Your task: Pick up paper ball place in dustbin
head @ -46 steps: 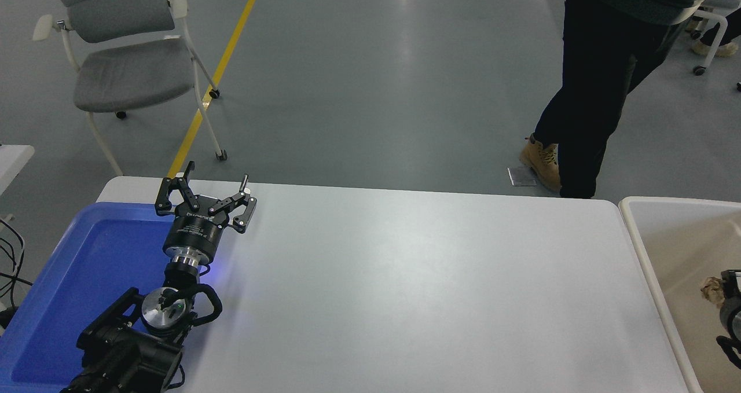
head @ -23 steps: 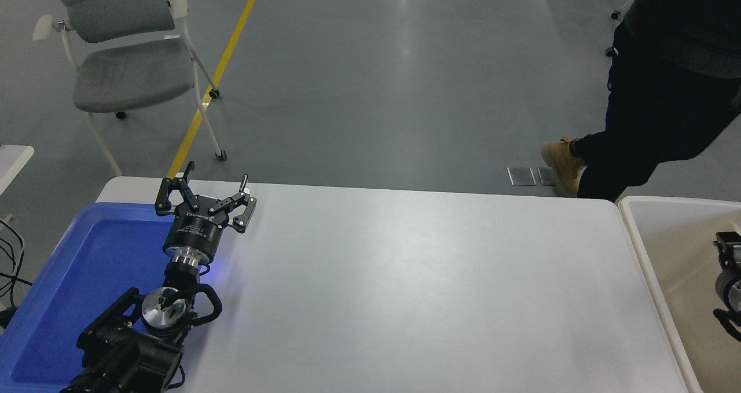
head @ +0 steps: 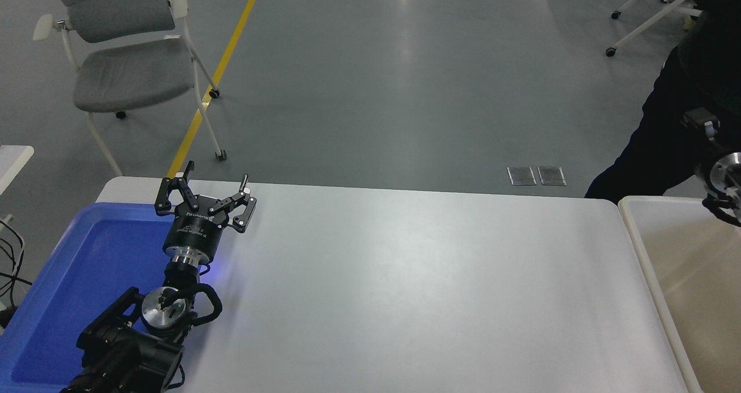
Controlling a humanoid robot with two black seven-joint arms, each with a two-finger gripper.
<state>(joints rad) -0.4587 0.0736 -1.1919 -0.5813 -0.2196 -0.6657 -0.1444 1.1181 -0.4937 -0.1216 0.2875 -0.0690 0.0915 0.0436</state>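
The dustbin (head: 640,248) is the cream bin with a pale rim beside the table's right end, and only its left part shows. I see no paper ball; what shows of the bin's inside is bare. My right gripper (head: 704,125) hangs at the picture's right edge, above the bin's far rim. It is cut off by the frame and stands against a person's dark clothes. My left gripper (head: 215,179) rests open at the table's far left, over the edge of the blue tray.
A shallow blue tray (head: 69,277) lies at the table's left end under my left arm. A person in dark clothes (head: 666,144) stands at the far right behind the bin. Beyond the white table (head: 417,283), a grey chair (head: 127,63) stands on the floor.
My right arm has risen from inside the bin to above its far rim. The paper ball seen beside the gripper one second ago no longer shows. The person has stepped to the right.
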